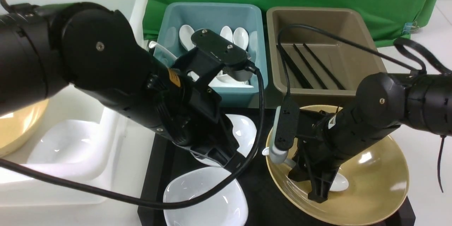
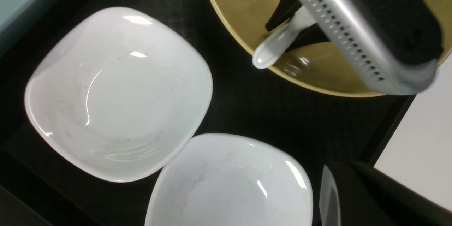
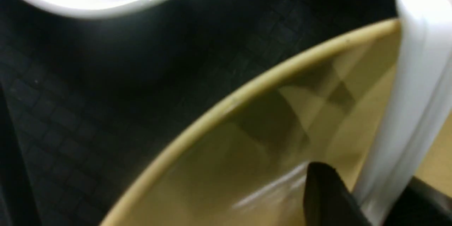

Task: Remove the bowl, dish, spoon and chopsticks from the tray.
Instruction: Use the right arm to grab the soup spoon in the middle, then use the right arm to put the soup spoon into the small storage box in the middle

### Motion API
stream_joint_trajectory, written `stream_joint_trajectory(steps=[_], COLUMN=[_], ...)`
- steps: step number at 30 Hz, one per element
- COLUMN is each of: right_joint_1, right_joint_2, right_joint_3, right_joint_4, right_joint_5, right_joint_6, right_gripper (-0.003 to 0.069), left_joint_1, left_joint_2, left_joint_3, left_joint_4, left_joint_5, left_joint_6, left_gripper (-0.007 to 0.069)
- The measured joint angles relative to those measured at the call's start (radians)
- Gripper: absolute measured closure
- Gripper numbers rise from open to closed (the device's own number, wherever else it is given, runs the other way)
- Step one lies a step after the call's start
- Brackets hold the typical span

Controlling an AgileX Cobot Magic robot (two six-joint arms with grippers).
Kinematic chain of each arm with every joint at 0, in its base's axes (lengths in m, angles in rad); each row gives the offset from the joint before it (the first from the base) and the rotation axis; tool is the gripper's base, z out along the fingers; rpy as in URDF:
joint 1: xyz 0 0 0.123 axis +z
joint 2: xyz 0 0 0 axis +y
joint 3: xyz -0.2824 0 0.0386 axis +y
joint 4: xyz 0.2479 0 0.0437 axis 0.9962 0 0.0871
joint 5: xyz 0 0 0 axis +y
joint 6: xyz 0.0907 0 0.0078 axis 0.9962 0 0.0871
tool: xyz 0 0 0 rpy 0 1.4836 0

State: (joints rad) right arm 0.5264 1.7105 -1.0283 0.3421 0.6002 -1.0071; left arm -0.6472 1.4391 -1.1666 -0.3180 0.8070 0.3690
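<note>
Front view gives you the right gripper (image 1: pixel 319 189) down inside the bowl (image 1: pixel 381 190), which sits on the right end of the tray (image 1: pixel 155 169). Its fingers (image 3: pixel 325 197) press against both sides of the spoon (image 1: pixel 340 182), pinching it along the handle. The scoop lies low in the bowl, and the handle tip reaches the rim on the side of the white dishes (image 2: pixel 116 91). Those two dishes lie just beside each other on the tray, and your left gripper (image 1: pixel 226 160) hangs over them. Its fingers are together, though the left wrist view catches only one black finger. You find the chopsticks (image 1: pixel 310 67) lying in the brown tub (image 1: pixel 363 42) beyond the tray. The teal tub (image 1: pixel 212 16) beside it holds several white spoons (image 1: pixel 240 37).
</note>
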Motion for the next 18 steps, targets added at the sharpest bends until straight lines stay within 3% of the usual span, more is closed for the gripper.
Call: stream_joint_trajectory(steps=[6,8,12,18], right_joint_1=[0.000,-0.005,-0.022,-0.025], right_joint_2=[-0.120,-0.149,-0.115,0.097], right_joint_3=[-0.014,-0.076,-0.264,-0.601], right_joint_4=[-0.019,-0.020,0.017,0.121], right_joint_5=[0.008,-0.007,-0.113,-0.164], right_joint_6=[0.050,0.095,0.132,0.153], right_gripper=[0.0517,0.0517,0.0517,0.0517], left_joint_1=[0.000,0.000,0.001,0.087], left_joint_2=[0.000,0.000,-0.013,-0.040], left_joint_3=[-0.006,-0.025,-0.071,-0.096], left_joint_4=[0.082,0.181,0.391,0.500], left_joint_5=[-0.015,-0.051,-0.162,-0.293], left_joint_6=[-0.121,-0.215,-0.434,-0.662], left_gripper=[0.0629,0.0629,0.0629,0.0629])
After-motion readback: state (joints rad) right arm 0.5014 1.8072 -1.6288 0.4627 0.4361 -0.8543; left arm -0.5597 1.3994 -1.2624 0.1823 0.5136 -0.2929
